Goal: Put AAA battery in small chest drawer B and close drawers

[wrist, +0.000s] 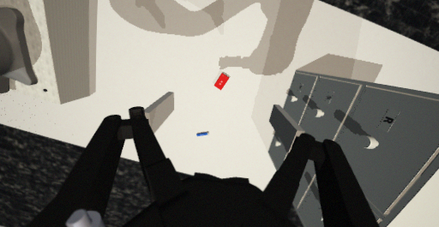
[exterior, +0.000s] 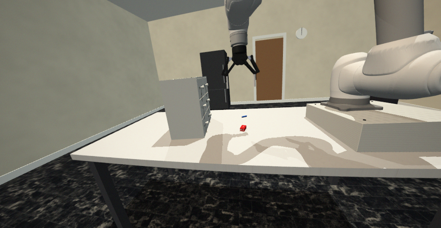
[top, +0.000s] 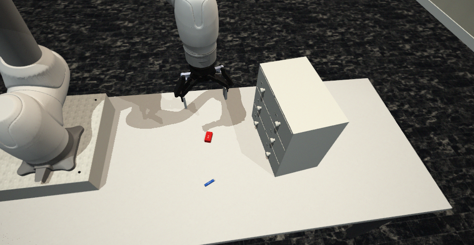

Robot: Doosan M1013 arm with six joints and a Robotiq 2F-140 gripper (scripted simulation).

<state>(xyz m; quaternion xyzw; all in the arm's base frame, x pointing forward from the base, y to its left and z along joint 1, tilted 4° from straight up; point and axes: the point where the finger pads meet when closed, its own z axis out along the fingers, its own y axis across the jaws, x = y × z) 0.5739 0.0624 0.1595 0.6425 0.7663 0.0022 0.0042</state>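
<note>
The AAA battery point(top: 208, 182) point(exterior: 244, 116) point(wrist: 202, 133) is a small blue cylinder that lies flat on the white table point(top: 347, 190) point(exterior: 129, 140) point(wrist: 129, 53), left of the chest. The small chest point(top: 300, 94) point(exterior: 181, 109) point(wrist: 377, 109) stands at the table's right with its grey drawer fronts and white knobs facing left; all its drawers look pushed in. My gripper point(top: 204, 101) point(exterior: 240, 79) point(wrist: 222, 106) is open and empty. It hangs high above the table's far edge, left of the chest's top and well away from the battery.
A small red block point(top: 208, 136) point(exterior: 243, 127) point(wrist: 221, 80) lies on the table between the gripper and the battery. The arm's raised base platform point(top: 96, 144) point(exterior: 354, 127) fills the table's left end. Dark floor lies beyond the edges.
</note>
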